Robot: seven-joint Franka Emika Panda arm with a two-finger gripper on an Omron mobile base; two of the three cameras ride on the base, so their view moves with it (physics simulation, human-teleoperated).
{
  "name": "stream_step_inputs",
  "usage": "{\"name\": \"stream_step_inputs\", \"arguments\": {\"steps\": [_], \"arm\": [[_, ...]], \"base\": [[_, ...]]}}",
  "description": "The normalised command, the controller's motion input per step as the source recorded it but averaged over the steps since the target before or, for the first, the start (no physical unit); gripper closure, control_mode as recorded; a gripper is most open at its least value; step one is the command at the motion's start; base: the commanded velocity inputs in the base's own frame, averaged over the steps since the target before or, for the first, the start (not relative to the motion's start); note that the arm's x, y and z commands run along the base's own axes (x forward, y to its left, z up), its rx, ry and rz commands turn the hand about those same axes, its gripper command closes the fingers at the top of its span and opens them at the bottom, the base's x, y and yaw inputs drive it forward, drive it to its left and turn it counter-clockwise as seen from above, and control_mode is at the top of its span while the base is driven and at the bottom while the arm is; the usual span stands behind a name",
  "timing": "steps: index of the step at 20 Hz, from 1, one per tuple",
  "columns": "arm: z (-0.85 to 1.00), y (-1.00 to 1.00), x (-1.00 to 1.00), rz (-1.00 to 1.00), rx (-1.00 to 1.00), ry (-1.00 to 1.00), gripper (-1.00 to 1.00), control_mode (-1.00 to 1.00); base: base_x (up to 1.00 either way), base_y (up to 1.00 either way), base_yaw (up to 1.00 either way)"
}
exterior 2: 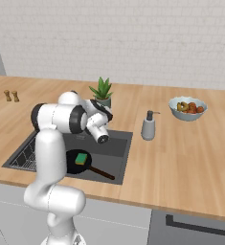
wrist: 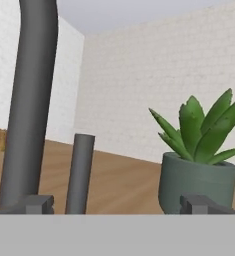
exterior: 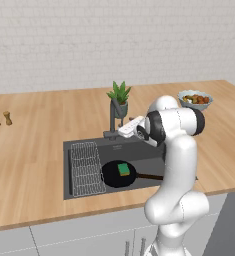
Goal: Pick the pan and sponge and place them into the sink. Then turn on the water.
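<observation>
Black pan (exterior: 118,173) and sponge (exterior: 123,169) lie in the sink (exterior: 146,152).
Stiff faucet lever (wrist: 80,172) remains: push near its top; end effector (wrist: 116,204) wide, empty.

Light wood-grain counter (exterior: 34,150), matt. Dark grey recessed sink (exterior: 149,150), dull finish; thin metal wire rack (exterior: 85,167) inside. Round black frying pan (exterior: 114,176), matt. Green-topped sponge (exterior: 123,169), flat colour. Tall dark grey faucet (wrist: 29,100), smooth, satin. White brick wall (exterior 2: 133,38), rough.

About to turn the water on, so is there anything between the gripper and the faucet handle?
Nothing visible. The open gripper faces the faucet handle, upright beside the faucet pipe. The potted plant stands off to one side.
</observation>
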Motion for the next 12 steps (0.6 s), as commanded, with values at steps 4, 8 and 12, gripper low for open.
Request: {"name": "stream_step_inputs", "arguments": {"steps": [4, 8, 12], "arm": [[0.00, 0.00, 0.11, -0.02, 0.00, 0.00, -1.00, -1.00], [0.00, 0.00, 0.08, -0.02, 0.00, 0.00, 1.00, -1.00], [-0.06, 0.00, 0.03, -0.01, 0.00, 0.00, 1.00, -1.00]], "base": [[0.00, 0.00, 0.00], [0.00, 0.00, 0.00], [0.00, 0.00, 0.00]]}}
